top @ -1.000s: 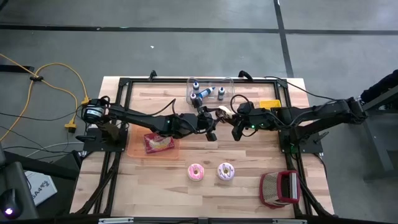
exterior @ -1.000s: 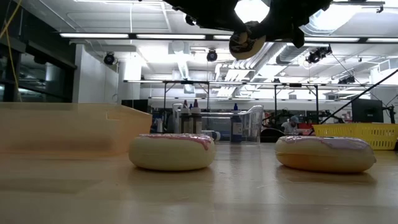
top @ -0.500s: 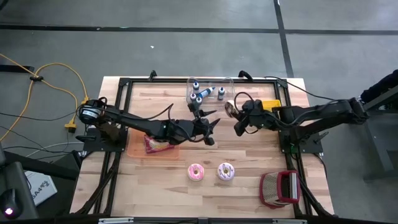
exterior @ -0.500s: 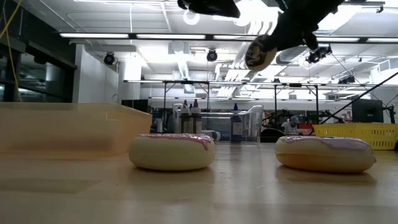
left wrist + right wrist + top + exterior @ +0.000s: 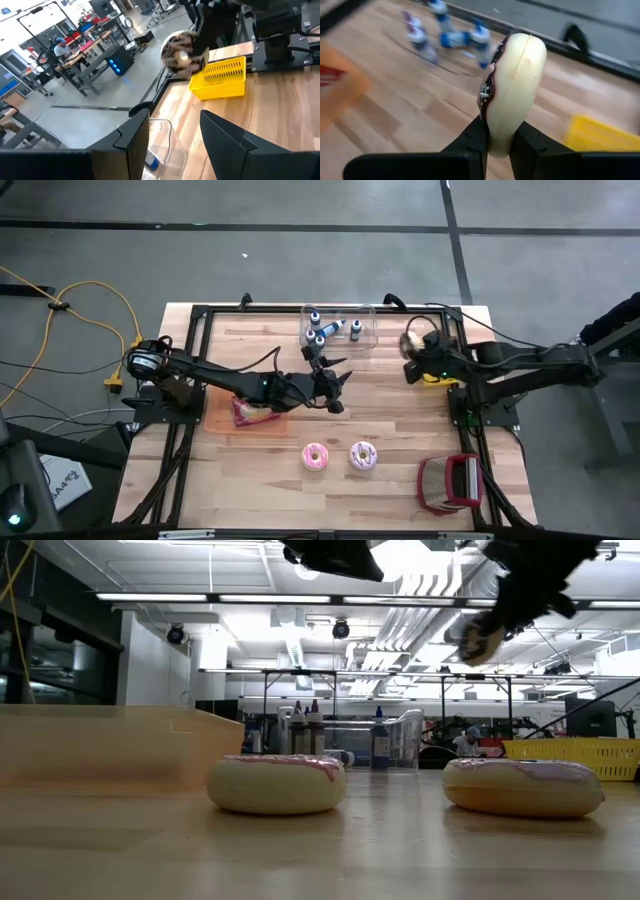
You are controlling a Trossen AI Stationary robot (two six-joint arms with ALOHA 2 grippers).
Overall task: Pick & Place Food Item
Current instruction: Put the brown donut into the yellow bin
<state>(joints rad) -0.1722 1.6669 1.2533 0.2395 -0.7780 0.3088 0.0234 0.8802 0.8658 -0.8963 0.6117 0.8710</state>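
Observation:
A donut (image 5: pixel 515 90) with a pale body and a dark frosted face (image 5: pixel 182 52) is up in the air at the table's far right, with my right gripper (image 5: pixel 410 346) shut on it. It also shows in the low view (image 5: pixel 478 638) and beyond my left fingers. A yellow basket (image 5: pixel 220 77) stands on the table close by it. My left gripper (image 5: pixel 338 380) hovers open over the table's middle with nothing between its fingers. A pink-frosted donut (image 5: pixel 315 456) and a purple-frosted one (image 5: pixel 362 455) lie flat on the near part of the table. My right gripper pinches the donut between its two fingers (image 5: pixel 475 137), one on the frosted face and one on the pale face, at the rim nearest the wrist (image 5: pixel 500 132). The donut stands on edge beyond the fingers, lifted clear of the table.
A clear container with small bottles (image 5: pixel 338 328) sits at the far middle. An orange tray with a red packet (image 5: pixel 245 410) lies left of centre under my left arm. A red and white object (image 5: pixel 450 483) stands at the near right corner.
My right gripper has carried the donut from beside my left gripper toward the table's right edge, to the yellow basket, turning at the wrist on the way. The donut has stayed in its hold and clear of the table.

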